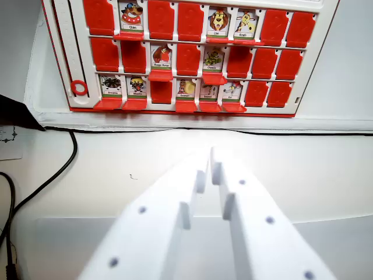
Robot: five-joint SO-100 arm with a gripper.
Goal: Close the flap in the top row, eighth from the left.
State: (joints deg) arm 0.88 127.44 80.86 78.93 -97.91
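Note:
A white game board [326,70] with red flaps in three rows stands at the far side of the white table, filling the top of the wrist view. In the top row, the eighth flap from the left [300,27] shows only its plain red face, like the seventh [274,26] beside it. Flaps with animal pictures include the lion [218,20] and the giraffe [245,23]. My white gripper [210,166] is low in the centre, well short of the board, pointing toward it. Its fingers are shut with only a thin slit between them and hold nothing.
A black cable [61,169] curves along the table on the wrist view's left, and another runs along the board's base. A dark object [14,111] and a white card [9,143] lie at the left edge. A red ring [78,88] sits on the board's left strip.

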